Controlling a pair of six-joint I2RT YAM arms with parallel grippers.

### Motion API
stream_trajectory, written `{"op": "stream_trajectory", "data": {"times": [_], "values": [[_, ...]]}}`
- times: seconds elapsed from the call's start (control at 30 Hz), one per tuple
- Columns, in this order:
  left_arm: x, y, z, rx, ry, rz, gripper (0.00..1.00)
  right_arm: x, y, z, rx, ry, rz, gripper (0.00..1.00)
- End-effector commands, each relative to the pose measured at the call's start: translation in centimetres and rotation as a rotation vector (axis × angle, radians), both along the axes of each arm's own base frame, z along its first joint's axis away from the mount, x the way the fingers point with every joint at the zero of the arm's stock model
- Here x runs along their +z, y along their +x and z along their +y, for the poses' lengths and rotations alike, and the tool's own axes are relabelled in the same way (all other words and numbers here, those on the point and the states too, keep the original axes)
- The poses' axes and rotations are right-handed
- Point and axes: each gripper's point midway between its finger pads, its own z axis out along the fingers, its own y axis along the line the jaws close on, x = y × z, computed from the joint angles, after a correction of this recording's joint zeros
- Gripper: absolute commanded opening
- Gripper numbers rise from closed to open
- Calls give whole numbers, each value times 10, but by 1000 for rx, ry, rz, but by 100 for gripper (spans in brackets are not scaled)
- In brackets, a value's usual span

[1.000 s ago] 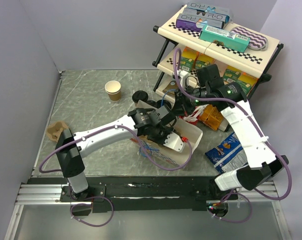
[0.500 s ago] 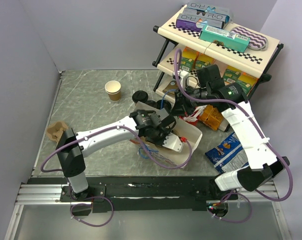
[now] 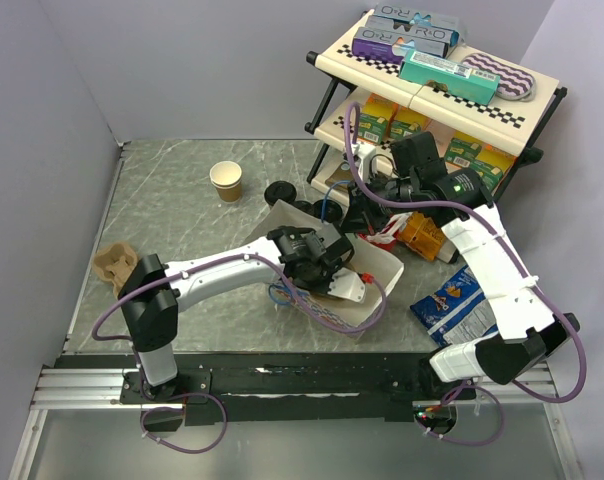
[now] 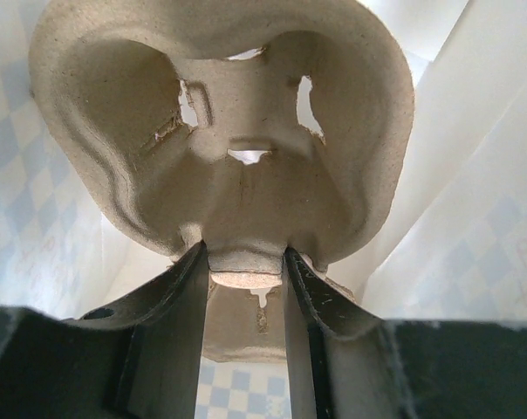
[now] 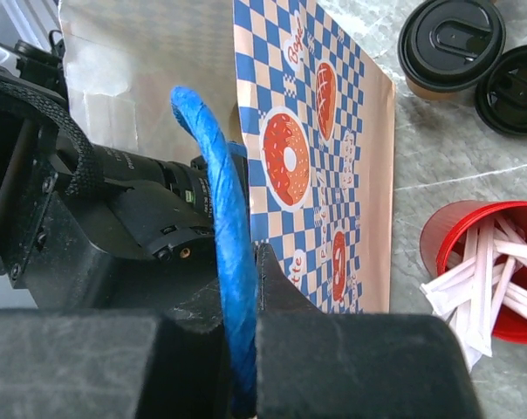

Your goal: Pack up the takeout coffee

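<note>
The takeout coffee is two brown cups with black lids, one (image 5: 451, 39) beside the other (image 5: 512, 87), standing on the table behind the bag (image 3: 280, 192). A white paper bag (image 3: 372, 290) printed with blue checks (image 5: 316, 157) stands open. My left gripper (image 3: 327, 268) is inside it, shut (image 4: 246, 262) on the rim of a grey moulded pulp cup carrier (image 4: 229, 131). Over the bag's mouth, my right gripper (image 3: 360, 212) is shut (image 5: 239, 279) on the bag's blue twisted handle (image 5: 213, 175).
A lidless brown cup (image 3: 226, 180) stands at the back left. A red cup of stirrers (image 5: 490, 262) sits right of the bag. Another pulp carrier (image 3: 112, 262) lies at the left edge. A three-tier rack (image 3: 432, 95) of boxes and a blue snack bag (image 3: 452, 302) fill the right.
My left gripper has slid a little further into the bag with the carrier, and its forearm swung toward the near edge. The right gripper has kept its hold on the handle.
</note>
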Motion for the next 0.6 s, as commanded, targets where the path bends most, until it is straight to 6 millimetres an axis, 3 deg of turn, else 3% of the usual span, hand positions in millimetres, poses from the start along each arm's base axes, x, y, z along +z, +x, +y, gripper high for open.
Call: {"op": "stream_trajectory", "data": {"times": [0.0,0.2,0.4,0.57], "values": [[1,-2,-8,-61,-42,0,1,18,-16,9,60,72,-22,0],[-8,-1,-13,-154,-32,-22,1,15,-13,11,64,68,-9,0],[-26,0,-14,-137,2,3,1,15,-14,11,70,65,-9,0],[-36,0,-16,-139,17,25,11,12,-18,10,77,66,5,0]]}}
